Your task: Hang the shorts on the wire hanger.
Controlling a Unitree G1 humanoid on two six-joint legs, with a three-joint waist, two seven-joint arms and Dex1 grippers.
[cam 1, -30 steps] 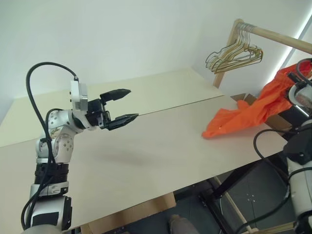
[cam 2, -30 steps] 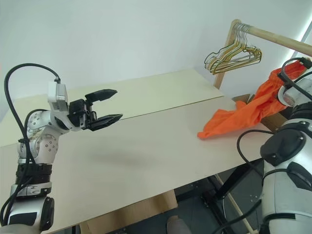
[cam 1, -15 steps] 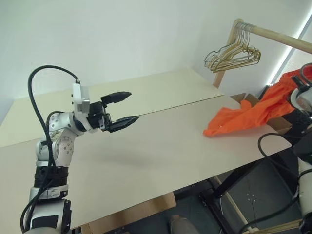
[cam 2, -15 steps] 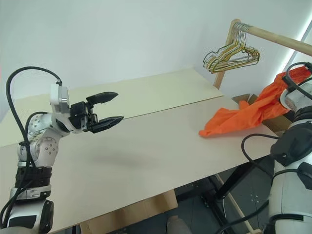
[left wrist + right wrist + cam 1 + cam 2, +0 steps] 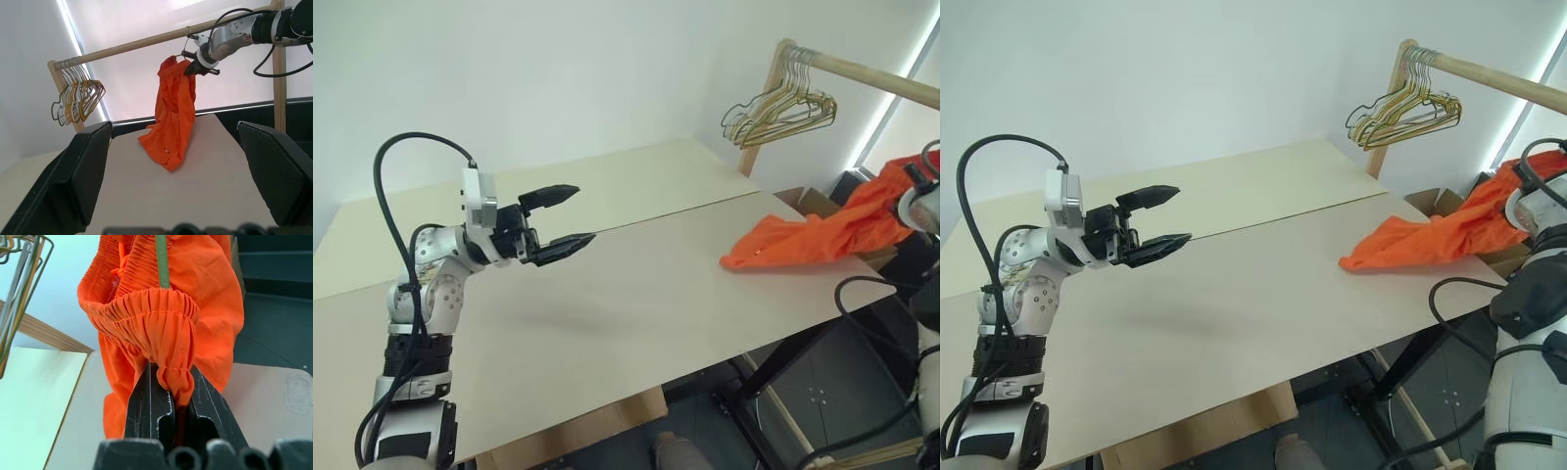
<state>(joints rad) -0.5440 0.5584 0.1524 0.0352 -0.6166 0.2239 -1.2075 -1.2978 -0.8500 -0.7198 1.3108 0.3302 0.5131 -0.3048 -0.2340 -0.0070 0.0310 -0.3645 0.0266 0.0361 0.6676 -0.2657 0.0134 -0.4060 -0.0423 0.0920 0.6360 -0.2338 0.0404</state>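
A pale worktop [image 5: 636, 304] runs across the scene. At its far right stands a wooden rail [image 5: 862, 70] on an upright post, and from the rail hangs a bunch of gold and dark hangers [image 5: 781, 106], close to the post. A cardboard box [image 5: 813, 203] sits just past the worktop's right edge, below the rail. Nothing but the lower part of the shorts lies on the worktop between the two arms.

The shorts [image 5: 803, 240] are bright orange. Their lower part lies crumpled on the right end of the worktop, and the rest stretches up and off the right edge to the right claw [image 5: 199, 68]. In the left wrist view that claw is raised just under the rail, with the shorts hanging down from it to the worktop. In the right wrist view its black fingers [image 5: 149, 404] are pressed together on a gathered fold of the elastic waistband, so the right claw is clamped on the shorts. A thin greenish wire, a piece of the wire hanger [image 5: 161, 262], runs straight up behind that fold and touches the fabric; how it threads through the waistband cannot be told.

The left claw [image 5: 568, 217] hovers above the left part of the worktop, well apart from the shorts, pointing toward them. Its two fingers stand wide apart and hold nothing.
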